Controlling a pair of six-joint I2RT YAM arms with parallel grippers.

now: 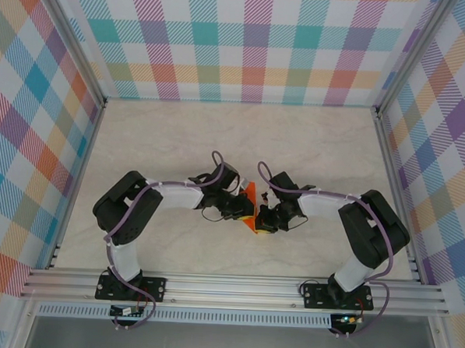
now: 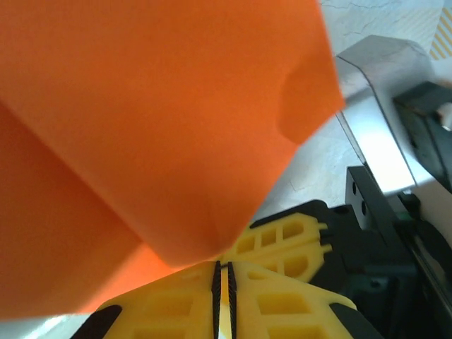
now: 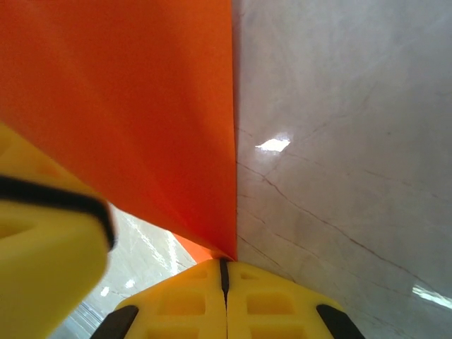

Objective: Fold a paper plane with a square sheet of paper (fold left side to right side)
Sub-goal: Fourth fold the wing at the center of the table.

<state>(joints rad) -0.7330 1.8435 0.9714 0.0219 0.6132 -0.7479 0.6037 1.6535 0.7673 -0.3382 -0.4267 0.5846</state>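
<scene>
Paper [image 1: 249,200] is held upright just below frame centre, with left gripper [image 2: 223,282] and right gripper [image 3: 226,272] both clamped shut on it. Probably near weightless, floppy and easily mis-creased, so it's best pinched lightly at edges, never tugged apart.

One orange sheet of paper [image 1: 249,200], two arms [image 1: 129,207] [image 1: 366,224], one table [image 1: 219,134]

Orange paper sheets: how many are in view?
1. The thin bright orange paper sheet is pinched between the left tool and the right tool; another could be hidden beneath them.
</scene>
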